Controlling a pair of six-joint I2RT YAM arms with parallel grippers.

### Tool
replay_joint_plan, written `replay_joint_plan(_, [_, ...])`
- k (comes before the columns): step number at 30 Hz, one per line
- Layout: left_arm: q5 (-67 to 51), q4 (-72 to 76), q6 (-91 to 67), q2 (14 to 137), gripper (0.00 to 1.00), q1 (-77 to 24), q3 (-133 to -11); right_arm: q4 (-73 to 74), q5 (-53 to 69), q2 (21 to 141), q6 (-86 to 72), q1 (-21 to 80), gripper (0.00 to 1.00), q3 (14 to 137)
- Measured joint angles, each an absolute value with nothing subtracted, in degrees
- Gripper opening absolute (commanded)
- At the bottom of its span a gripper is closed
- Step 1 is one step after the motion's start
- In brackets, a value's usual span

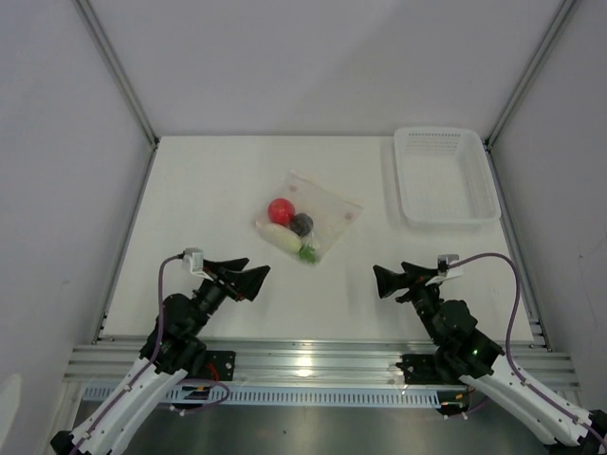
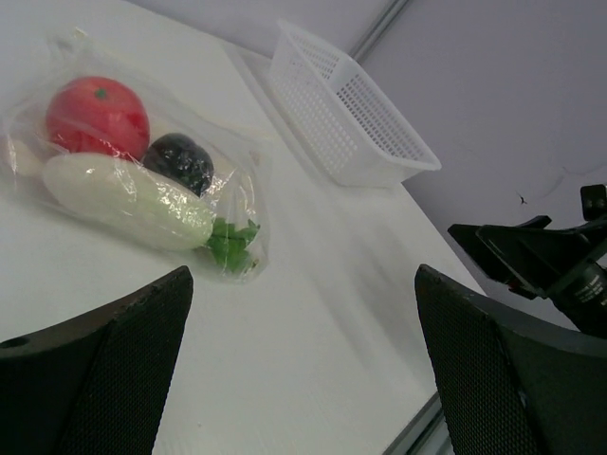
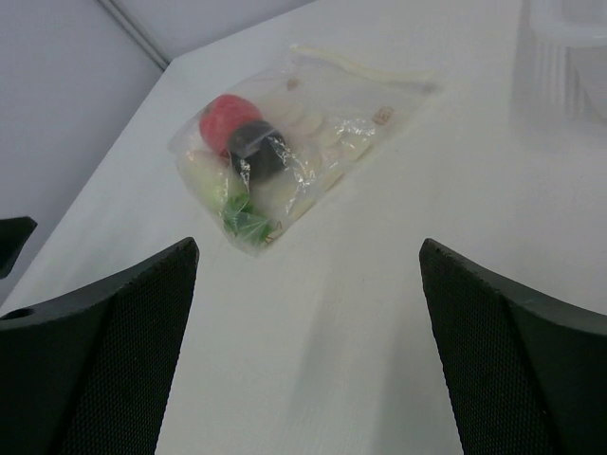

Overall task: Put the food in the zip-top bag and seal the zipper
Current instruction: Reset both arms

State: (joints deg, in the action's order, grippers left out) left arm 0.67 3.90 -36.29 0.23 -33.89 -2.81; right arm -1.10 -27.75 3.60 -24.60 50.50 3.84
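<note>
The clear zip-top bag (image 1: 322, 210) lies flat at the table's middle. Inside it are the red tomato (image 1: 281, 209), the dark ball (image 1: 302, 225) and the white radish (image 1: 282, 237) with green leaves. The bag also shows in the left wrist view (image 2: 242, 194) and in the right wrist view (image 3: 351, 114). Its zipper strip (image 3: 356, 64) runs along the far edge; I cannot tell whether it is pressed closed. My left gripper (image 1: 248, 276) is open and empty, near and to the left of the bag. My right gripper (image 1: 387, 278) is open and empty, near and to the right.
A white ribbed plastic basket (image 1: 446, 175) stands at the back right of the table. Metal frame rails run along the table's sides and near edge.
</note>
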Motion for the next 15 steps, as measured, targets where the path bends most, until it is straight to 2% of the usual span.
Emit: replay_joint_plan(15, [-3.6,6.9,-44.0,0.3,0.99,-33.9,-2.6,6.2,-33.4,5.7,-37.5,50.5,0.99,3.2])
